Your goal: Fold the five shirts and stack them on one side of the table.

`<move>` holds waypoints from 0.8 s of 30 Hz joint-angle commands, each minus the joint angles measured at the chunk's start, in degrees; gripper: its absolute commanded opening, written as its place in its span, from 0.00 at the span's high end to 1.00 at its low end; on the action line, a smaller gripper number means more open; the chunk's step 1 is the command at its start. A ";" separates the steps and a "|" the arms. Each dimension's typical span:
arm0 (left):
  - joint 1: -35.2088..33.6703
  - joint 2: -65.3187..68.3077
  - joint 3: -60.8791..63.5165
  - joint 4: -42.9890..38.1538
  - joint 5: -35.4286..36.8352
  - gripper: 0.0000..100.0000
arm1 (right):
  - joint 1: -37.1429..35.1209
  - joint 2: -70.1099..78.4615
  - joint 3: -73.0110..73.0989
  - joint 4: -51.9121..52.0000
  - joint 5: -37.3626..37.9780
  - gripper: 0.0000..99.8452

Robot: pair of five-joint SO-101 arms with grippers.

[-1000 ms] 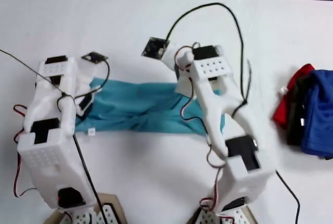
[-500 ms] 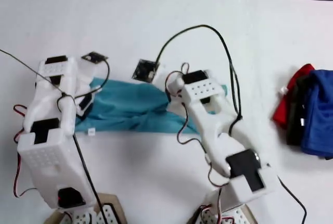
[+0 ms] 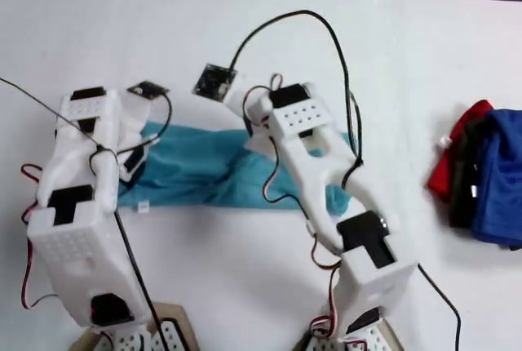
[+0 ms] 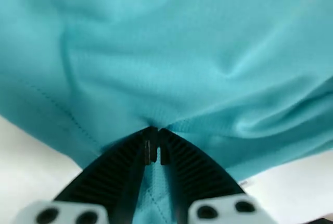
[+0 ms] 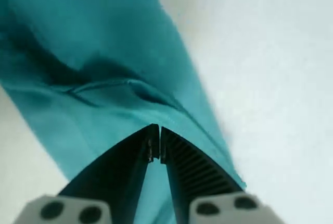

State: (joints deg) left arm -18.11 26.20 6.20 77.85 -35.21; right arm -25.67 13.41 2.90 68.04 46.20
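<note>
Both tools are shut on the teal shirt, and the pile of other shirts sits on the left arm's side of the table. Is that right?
Not quite. The pile of shirts, red, black and blue, lies on the right arm's side, at the right edge of the table in the high view. The rest holds: the left tool and the right tool are both shut on the teal shirt.

Fine-knit matt cloth, softly creased with a stitched hem: teal shirt [image 3: 196, 173]. Ribbed black plastic jaws on white plastic mounts: left gripper [image 4: 154, 148], right gripper [image 5: 154, 146]. Matt white plastic, partly perforated: arm shells [image 3: 73, 245]. Smooth matt white surface: table [image 3: 408, 65]. Matt cloth: stacked shirts [image 3: 485, 175].
</note>
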 commanded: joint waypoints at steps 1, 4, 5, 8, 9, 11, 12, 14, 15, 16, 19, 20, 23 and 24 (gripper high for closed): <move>-1.85 -3.96 -4.09 1.67 1.32 0.95 | 1.01 -7.60 2.64 2.07 -0.44 0.98; -5.45 -7.91 -7.96 4.22 1.05 0.93 | 3.30 -12.18 9.93 -0.22 -0.44 0.98; -6.95 -8.62 -9.45 4.92 1.05 0.91 | 4.53 -13.85 12.40 -1.19 -0.44 0.98; -10.73 -9.32 -12.79 6.95 0.18 0.83 | 8.13 -18.59 19.16 -2.86 -0.35 0.98; -11.60 -9.23 -13.14 7.47 -0.53 0.81 | 9.01 -20.09 21.01 -2.77 -0.18 0.98; -12.75 -9.05 -13.32 7.74 0.70 0.79 | 10.07 -22.99 24.70 -2.68 -0.09 0.98; -12.92 -8.53 -13.41 7.82 3.08 0.79 | 10.24 -24.57 26.37 -2.77 -0.09 0.98; -12.92 -6.42 -13.76 7.82 8.79 0.79 | 10.07 -27.65 29.19 -2.86 -0.09 0.98; -12.66 -5.10 -13.76 7.74 10.81 0.79 | 9.89 -29.32 30.33 -2.86 -0.09 0.98; -12.22 -3.78 -13.76 7.65 11.78 0.79 | 9.71 -30.99 31.21 -2.86 -0.09 0.98; -11.25 0.53 -14.55 7.30 12.22 0.79 | 9.01 -35.65 32.70 -2.59 0.00 0.98; -11.16 1.85 -15.78 7.30 12.13 0.79 | 8.92 -36.88 33.14 -2.59 0.00 0.98; -11.16 6.33 -20.88 8.00 12.04 0.79 | 8.04 -39.25 33.49 -1.71 0.00 0.98; -11.16 8.00 -22.64 8.44 12.04 0.79 | 7.69 -39.69 33.49 -1.01 0.00 0.98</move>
State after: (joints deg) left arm -29.98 32.00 -10.77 85.23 -23.52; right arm -17.14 -22.73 36.48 65.85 46.20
